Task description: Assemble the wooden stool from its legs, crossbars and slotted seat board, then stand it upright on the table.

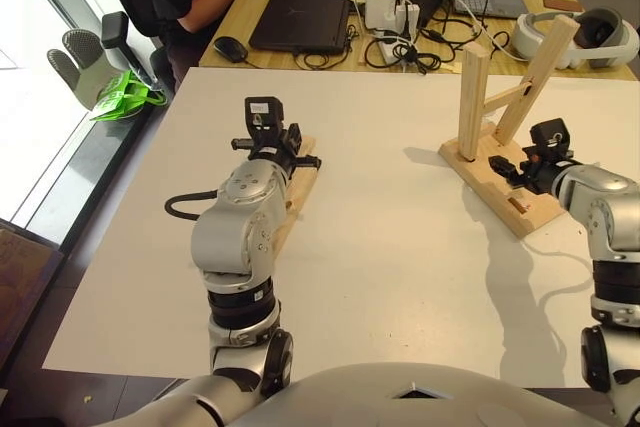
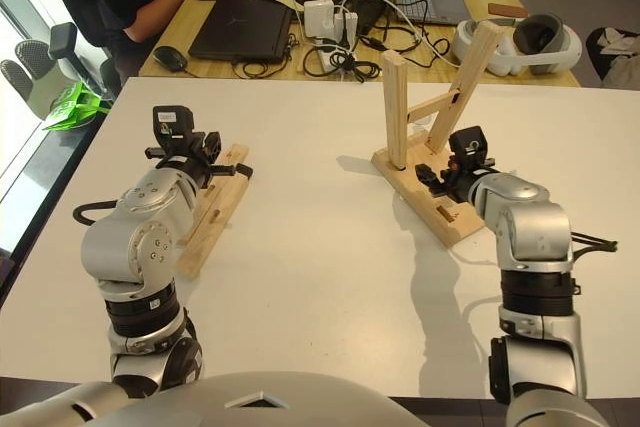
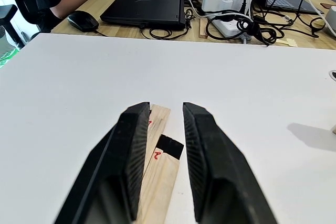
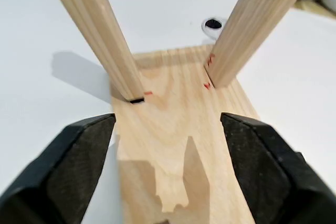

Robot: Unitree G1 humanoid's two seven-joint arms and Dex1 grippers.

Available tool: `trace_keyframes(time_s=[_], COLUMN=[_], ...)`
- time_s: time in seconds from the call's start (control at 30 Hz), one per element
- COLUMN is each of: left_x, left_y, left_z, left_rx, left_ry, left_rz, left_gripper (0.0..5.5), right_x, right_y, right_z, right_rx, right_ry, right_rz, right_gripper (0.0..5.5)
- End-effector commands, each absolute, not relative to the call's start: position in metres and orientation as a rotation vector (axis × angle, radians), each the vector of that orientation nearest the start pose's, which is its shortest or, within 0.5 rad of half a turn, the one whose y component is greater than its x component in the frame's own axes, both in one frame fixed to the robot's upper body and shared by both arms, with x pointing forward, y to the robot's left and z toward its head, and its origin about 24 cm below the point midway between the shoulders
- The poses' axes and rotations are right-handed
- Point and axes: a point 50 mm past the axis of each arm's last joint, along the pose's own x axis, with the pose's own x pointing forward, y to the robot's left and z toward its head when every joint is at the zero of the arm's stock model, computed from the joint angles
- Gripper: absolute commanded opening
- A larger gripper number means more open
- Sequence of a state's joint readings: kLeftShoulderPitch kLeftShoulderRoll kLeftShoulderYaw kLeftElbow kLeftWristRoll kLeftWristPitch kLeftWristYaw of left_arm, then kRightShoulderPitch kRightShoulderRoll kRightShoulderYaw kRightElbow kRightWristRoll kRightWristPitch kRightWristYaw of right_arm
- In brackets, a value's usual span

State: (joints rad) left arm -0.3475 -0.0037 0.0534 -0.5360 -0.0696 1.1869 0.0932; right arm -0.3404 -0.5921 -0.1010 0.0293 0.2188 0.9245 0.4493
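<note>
The slotted seat board lies flat at the right of the white table. Two legs stand in it, one upright and one slanted, joined by a crossbar. My right gripper sits low at the board's near end, open, with its fingers above the board. At the left, two narrow wooden pieces lie flat on the table. My left gripper hovers well above their far ends, open by a narrow gap; one of these ends is black.
Beyond the table's far edge stands a wooden desk with a black laptop, tangled cables and chargers and a white headset. A person sits at its left end. The table's middle and front are bare.
</note>
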Motion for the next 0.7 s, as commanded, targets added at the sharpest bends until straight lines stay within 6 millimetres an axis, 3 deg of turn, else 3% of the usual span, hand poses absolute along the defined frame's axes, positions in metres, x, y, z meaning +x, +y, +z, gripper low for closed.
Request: trace_keyframes(time_s=[0.03, 0.13, 0.3, 0.57, 0.63, 0.7], left_x=[0.272, 0.274, 0.276, 0.284, 0.286, 0.285], left_y=[0.137, 0.138, 0.138, 0.135, 0.133, 0.135], left_z=[0.138, 0.14, 0.143, 0.148, 0.149, 0.15], left_rx=[-0.006, 0.002, 0.007, 0.024, 0.035, 0.049], left_ry=[0.318, 0.315, 0.305, 0.287, 0.283, 0.281], left_rz=[-0.006, -0.009, -0.007, -0.034, -0.049, -0.05], left_gripper=[1.16, 1.16, 1.16, 1.16, 1.16, 1.16], right_x=[0.288, 0.281, 0.285, 0.296, 0.294, 0.296], right_y=[-0.29, -0.292, -0.261, -0.155, -0.143, -0.14], right_z=[0.074, 0.058, 0.056, 0.05, 0.05, 0.068], right_rx=[-0.076, -0.049, -0.116, -0.081, -0.109, -0.143], right_ry=[0.77, 0.886, 0.907, 0.795, 0.756, 0.652], right_rz=[0.191, 0.265, 0.519, 0.82, 0.829, 0.834], right_gripper=[3.72, 3.72, 3.72, 3.72, 3.72, 3.72])
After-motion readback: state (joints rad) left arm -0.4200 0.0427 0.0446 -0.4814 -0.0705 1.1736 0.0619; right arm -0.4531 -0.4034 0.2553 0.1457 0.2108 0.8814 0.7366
